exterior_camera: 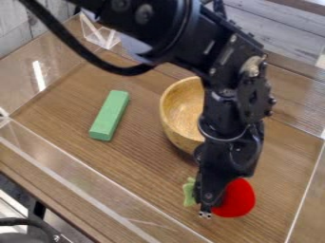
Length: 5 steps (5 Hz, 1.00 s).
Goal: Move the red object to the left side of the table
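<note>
The red object [235, 198] is a small bright-red ball with a light-green stem piece [189, 193], low over the dark wood table [76, 161] near its front right. My gripper [208, 201] points straight down and is shut on the red object, its dark fingers [204, 197] covering the ball's left part. The black arm reaches down from the upper left and hides part of the bowl behind it.
A wooden bowl [185, 111] stands just behind the gripper. A green rectangular block [109, 114] lies to the left of the bowl. Clear acrylic walls [89, 195] edge the table at the front and sides.
</note>
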Tool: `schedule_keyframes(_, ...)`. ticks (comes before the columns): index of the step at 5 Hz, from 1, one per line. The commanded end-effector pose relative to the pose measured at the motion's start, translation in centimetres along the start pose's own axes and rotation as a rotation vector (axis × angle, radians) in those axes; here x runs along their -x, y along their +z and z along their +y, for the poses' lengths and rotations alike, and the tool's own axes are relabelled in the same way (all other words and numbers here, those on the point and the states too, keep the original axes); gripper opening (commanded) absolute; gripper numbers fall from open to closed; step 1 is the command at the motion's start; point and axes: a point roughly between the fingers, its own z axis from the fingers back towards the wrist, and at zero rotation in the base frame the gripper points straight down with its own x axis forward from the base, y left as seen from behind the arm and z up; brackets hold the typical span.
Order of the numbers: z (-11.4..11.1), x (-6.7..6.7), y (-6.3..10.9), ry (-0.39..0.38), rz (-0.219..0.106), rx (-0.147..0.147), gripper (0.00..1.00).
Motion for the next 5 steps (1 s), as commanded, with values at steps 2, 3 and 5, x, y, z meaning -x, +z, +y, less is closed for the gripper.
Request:
schedule_keyframes(2, 1.9, -1.2, 3.5, -0.116, -0.033, -0.03, 0.0)
schedule_keyframes(3, 2.3, -0.7, 4.9, -0.103, -0.033, -0.033, 0.0)
schedule_keyframes(5, 3.5, 3.3, 6.0, -0.111, -0.013, -0.027, 0.0)
